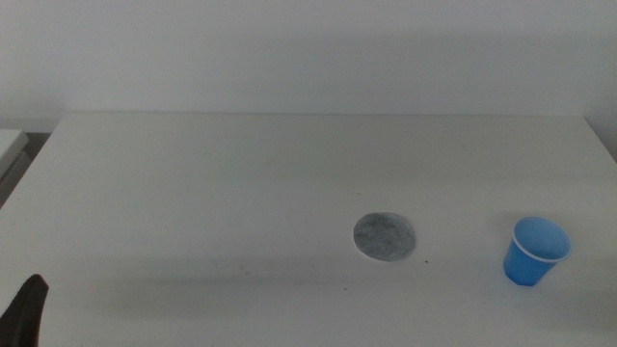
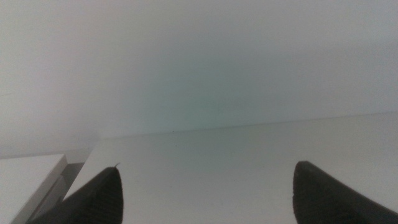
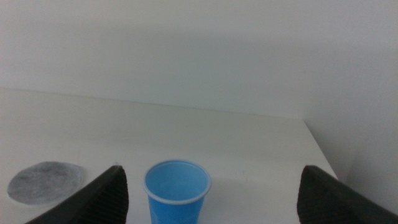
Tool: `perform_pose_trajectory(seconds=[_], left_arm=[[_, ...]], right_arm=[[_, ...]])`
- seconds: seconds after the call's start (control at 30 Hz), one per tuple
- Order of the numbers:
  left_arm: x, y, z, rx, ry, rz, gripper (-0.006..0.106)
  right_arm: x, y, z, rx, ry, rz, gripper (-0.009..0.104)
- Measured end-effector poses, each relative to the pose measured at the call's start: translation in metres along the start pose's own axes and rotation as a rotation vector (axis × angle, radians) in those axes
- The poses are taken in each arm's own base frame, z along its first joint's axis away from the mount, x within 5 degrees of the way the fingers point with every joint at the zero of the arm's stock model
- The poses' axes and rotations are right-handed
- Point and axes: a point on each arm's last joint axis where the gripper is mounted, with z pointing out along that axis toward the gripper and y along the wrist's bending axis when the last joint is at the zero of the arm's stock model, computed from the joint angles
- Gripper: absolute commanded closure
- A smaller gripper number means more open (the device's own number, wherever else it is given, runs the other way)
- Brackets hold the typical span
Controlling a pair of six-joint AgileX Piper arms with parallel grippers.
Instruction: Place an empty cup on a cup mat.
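Note:
The blue cup [image 1: 535,251] stands upright and empty on the white table at the front right. The grey round cup mat [image 1: 386,237] lies flat to its left, a short gap apart. In the right wrist view the cup [image 3: 178,189] stands ahead of my open right gripper [image 3: 211,199], nearer one jaw, with the mat [image 3: 46,182] off to the side. The right gripper is out of the middle view. My left gripper [image 2: 205,199] is open and empty; only a dark tip [image 1: 24,310] shows at the middle view's bottom left corner.
The white table [image 1: 241,193] runs back to a pale wall. A pale object [image 1: 10,145] sits beyond the table's far left edge, also seen in the left wrist view [image 2: 28,180]. The table's right edge [image 3: 323,155] is close to the cup.

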Motion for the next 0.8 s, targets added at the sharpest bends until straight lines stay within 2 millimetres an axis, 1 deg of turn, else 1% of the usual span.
perform_pose_trajectory(seconds=[0.17, 0.27, 0.33, 0.43, 0.47, 0.53, 0.67, 0.73, 0.8], left_arm=[[0.000, 0.000, 0.000, 0.000, 0.000, 0.000, 0.007], [0.000, 0.000, 0.000, 0.000, 0.000, 0.000, 0.007], [0.000, 0.000, 0.000, 0.000, 0.000, 0.000, 0.007], [0.000, 0.000, 0.000, 0.000, 0.000, 0.000, 0.007], [0.000, 0.000, 0.000, 0.000, 0.000, 0.000, 0.007], [0.000, 0.000, 0.000, 0.000, 0.000, 0.000, 0.007], [0.000, 0.000, 0.000, 0.000, 0.000, 0.000, 0.007], [0.000, 0.000, 0.000, 0.000, 0.000, 0.000, 0.007], [0.000, 0.000, 0.000, 0.000, 0.000, 0.000, 0.007]], right_arm=[[0.002, 0.000, 0.000, -0.003, 0.017, 0.082, 0.002], [-0.008, -0.001, 0.001, -0.003, 0.036, 0.124, 0.002], [-0.025, -0.002, 0.004, -0.003, 0.058, 0.140, 0.002], [-0.062, -0.006, 0.012, -0.006, 0.123, 0.155, 0.002], [-0.072, -0.007, 0.017, -0.007, 0.163, 0.161, 0.002], [-0.099, -0.008, 0.027, -0.014, 0.251, 0.196, 0.002], [-0.142, -0.009, 0.046, -0.043, 0.408, 0.259, 0.002], [-0.160, -0.009, 0.056, -0.054, 0.453, 0.271, 0.002], [-0.173, -0.010, 0.065, -0.056, 0.456, 0.276, 0.002]])
